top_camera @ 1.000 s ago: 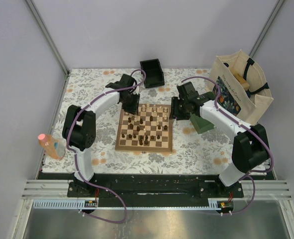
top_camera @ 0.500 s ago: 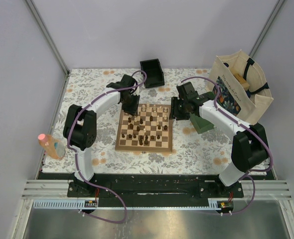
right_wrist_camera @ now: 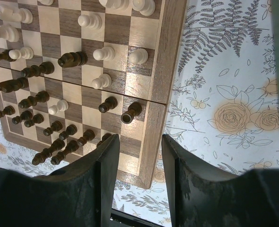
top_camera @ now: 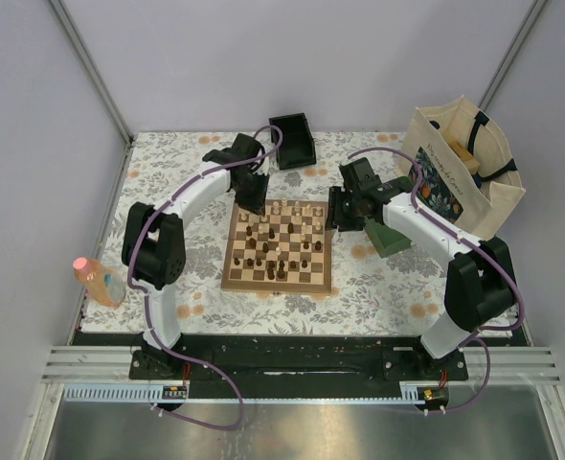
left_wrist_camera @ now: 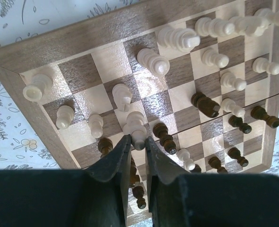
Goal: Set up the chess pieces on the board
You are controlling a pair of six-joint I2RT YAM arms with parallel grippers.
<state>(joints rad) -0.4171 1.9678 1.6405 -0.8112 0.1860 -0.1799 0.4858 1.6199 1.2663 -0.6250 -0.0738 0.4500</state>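
The chessboard (top_camera: 233, 269) lies at the middle of the table with cream and dark brown pieces scattered over it. My left gripper (left_wrist_camera: 137, 140) is shut on a cream piece (left_wrist_camera: 135, 126) and holds it above the board's far left corner (top_camera: 252, 196). Other cream pieces (left_wrist_camera: 178, 39) stand along the far rows and dark pieces (left_wrist_camera: 204, 104) further in. My right gripper (right_wrist_camera: 140, 142) is open and empty above the board's right edge (right_wrist_camera: 161, 90); it also shows in the top view (top_camera: 340, 211). Dark pieces (right_wrist_camera: 130, 113) stand near it.
A small black box (top_camera: 293, 141) sits behind the board. A green tray (top_camera: 391, 239) lies under the right arm. A canvas tote bag (top_camera: 460, 165) stands at the right. A peach bottle (top_camera: 96, 278) lies at the left edge. Floral cloth (top_camera: 168, 163) covers the table.
My left gripper has stayed over the board's far left corner and closed on the cream piece. The right arm has not moved.
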